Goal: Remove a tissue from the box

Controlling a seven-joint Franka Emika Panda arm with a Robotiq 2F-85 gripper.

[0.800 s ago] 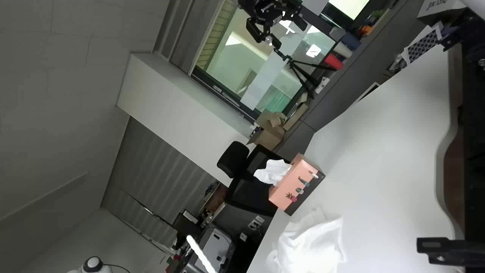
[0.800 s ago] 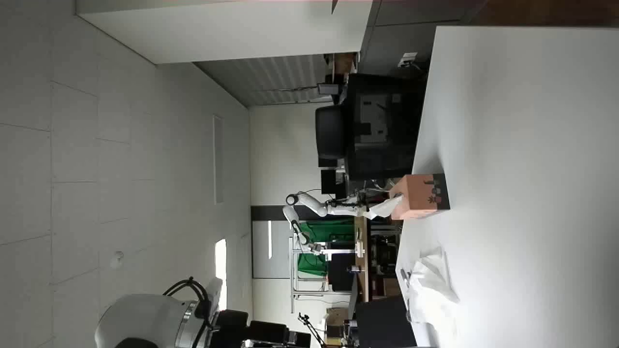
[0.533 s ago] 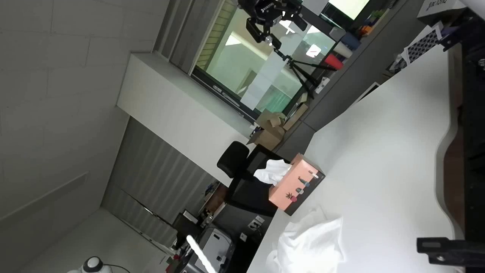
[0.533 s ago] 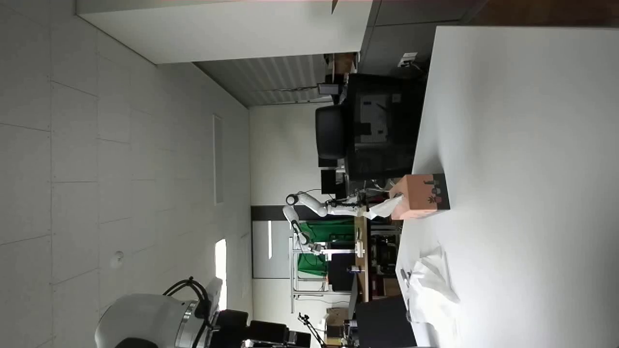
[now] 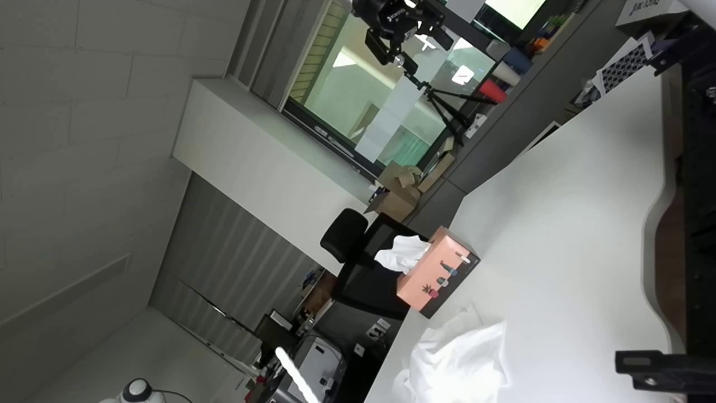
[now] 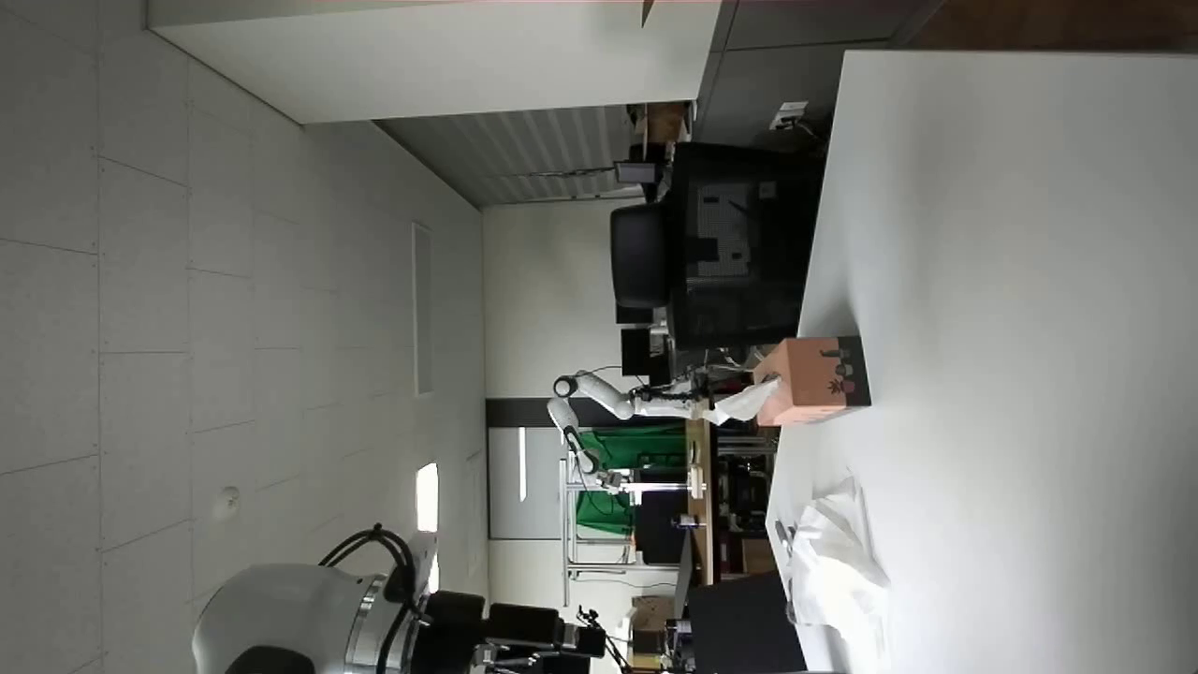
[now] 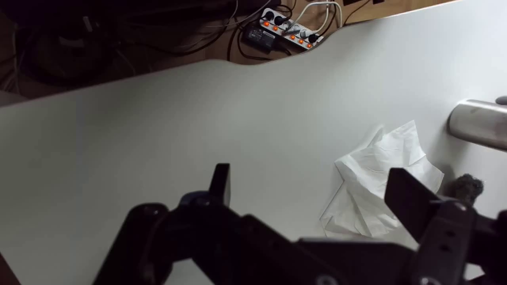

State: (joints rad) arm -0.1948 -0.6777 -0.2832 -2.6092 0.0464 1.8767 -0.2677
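A salmon-pink tissue box (image 5: 439,274) with a dark base stands near the table's far edge; it shows in both exterior views (image 6: 814,379). A white tissue (image 5: 401,254) sticks out of its top slot, also seen in an exterior view (image 6: 746,402). Crumpled white tissue (image 5: 456,364) lies on the table beside the box, in both exterior views (image 6: 833,566) and the wrist view (image 7: 380,174). My gripper (image 7: 311,194) is open and empty, with its fingers wide apart. It hangs high above the table, away from the box, in an exterior view (image 5: 428,51). The box is out of the wrist view.
The white table (image 7: 257,126) has a wavy edge, with a power strip (image 7: 291,29) on the floor beyond it. A grey metallic cylinder (image 7: 481,122) and a dark fuzzy object (image 7: 468,187) are near the crumpled tissue. A black chair (image 6: 749,248) stands behind the table.
The arm and gripper have shifted slightly in both exterior views. The box, its tissue and the crumpled tissue have not moved.
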